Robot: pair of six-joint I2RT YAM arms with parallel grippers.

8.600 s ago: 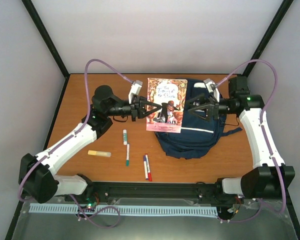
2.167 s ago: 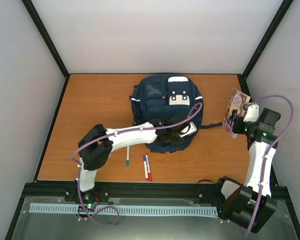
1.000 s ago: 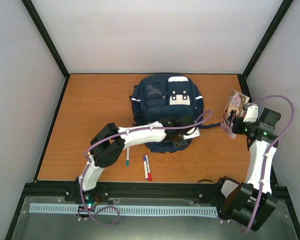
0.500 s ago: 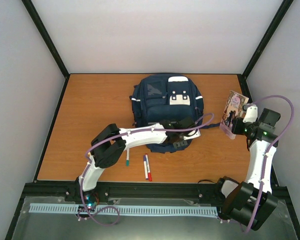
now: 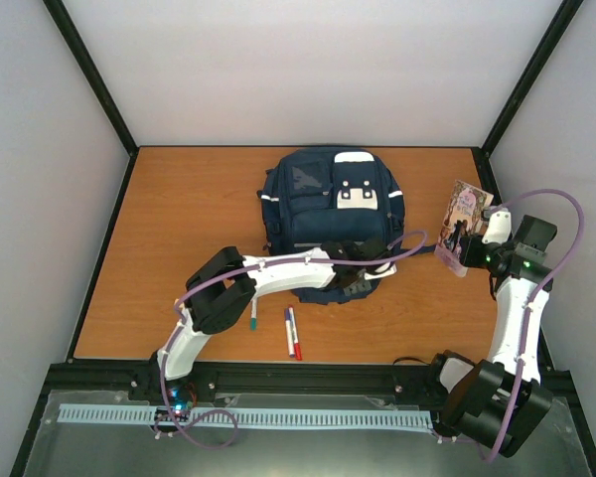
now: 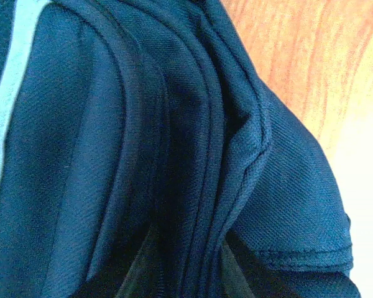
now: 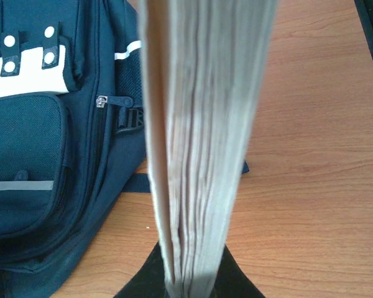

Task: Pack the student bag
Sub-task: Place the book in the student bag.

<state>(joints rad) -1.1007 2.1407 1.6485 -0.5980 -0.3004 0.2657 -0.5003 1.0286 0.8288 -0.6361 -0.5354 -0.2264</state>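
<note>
The student bag lies front-up at the back middle of the table, navy with white patches. My left arm reaches across to its near right edge, where the left gripper pinches a fold of the bag's fabric. In the left wrist view the dark fingers show on either side of that fold. My right gripper is shut on a book, held upright above the table right of the bag. Its page edge fills the right wrist view, the bag beside it.
A green marker and a blue and a red pen lie on the table near the front. A dark strap trails from the bag towards the book. A zip pull shows on the bag's side. Black frame posts stand at the corners.
The left gripper has moved right and nearer, down to the bag's near edge and narrowed on the fabric. The right gripper has taken the book off to the right; the bag has shifted and turned.
</note>
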